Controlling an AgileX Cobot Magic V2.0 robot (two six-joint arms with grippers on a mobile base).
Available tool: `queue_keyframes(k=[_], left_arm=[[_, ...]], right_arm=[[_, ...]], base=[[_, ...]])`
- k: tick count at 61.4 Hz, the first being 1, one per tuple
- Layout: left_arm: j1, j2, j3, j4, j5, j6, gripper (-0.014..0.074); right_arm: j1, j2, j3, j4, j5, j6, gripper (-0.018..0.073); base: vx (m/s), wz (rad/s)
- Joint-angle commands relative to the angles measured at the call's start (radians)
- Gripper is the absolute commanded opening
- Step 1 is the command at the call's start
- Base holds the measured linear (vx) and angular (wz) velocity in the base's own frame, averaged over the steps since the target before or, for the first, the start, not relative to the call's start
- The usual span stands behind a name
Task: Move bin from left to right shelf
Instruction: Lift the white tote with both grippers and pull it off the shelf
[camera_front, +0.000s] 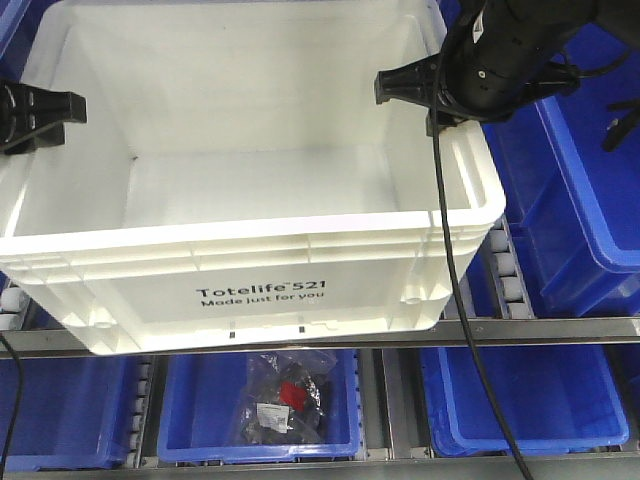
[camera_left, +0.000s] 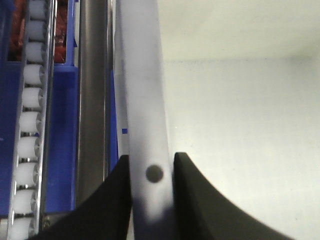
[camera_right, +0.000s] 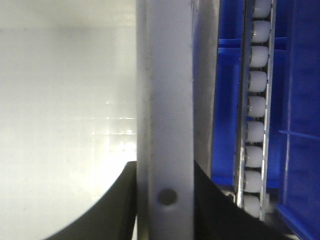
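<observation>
White bin (camera_front: 250, 290) fills front view, empty, lifted at rack level over roller shelf (camera_front: 505, 278); blue bins (camera_front: 190, 410) below and right. Left tool (camera_left: 150, 200) pinching left rim, right tool (camera_right: 165, 200) pinching right rim. Opposite-side grip likely balances wide tote for sideways carry; transfer seems midway

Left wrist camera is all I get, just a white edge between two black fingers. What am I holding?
Observer: From the front, the left gripper clamps the left rim of a big white Totelife 521 bin.
Operator: Is the other arm helping?
Observer: Yes, the right gripper pinches the opposite rim.
Operator: What's under it?
Observer: A blue bin on the lower shelf, holding a bagged item with a red part.
</observation>
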Motion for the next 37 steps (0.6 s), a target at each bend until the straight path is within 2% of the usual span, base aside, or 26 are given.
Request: queue_keyframes(k=[1, 11, 37], left_arm=[[-0.008, -0.061, -0.037, 0.004, -0.121, 0.029, 0.0092], [-0.007, -0.056, -0.037, 0.005, -0.130, 0.029, 0.0092], [-0.007, -0.056, -0.037, 0.005, -0.150, 0.029, 0.0092]], right_arm=[[0.016, -0.077, -0.013, -0.111, -0.101, 0.020, 0.0008], [0.027, -0.105, 0.044, -0.141, -0.148, 0.052, 0.0008], [0.027, -0.103, 0.044, -0.166, -0.077, 0.072, 0.0008]], base=[[0.00, 0.00], [0.00, 0.00], [0.00, 0.00]])
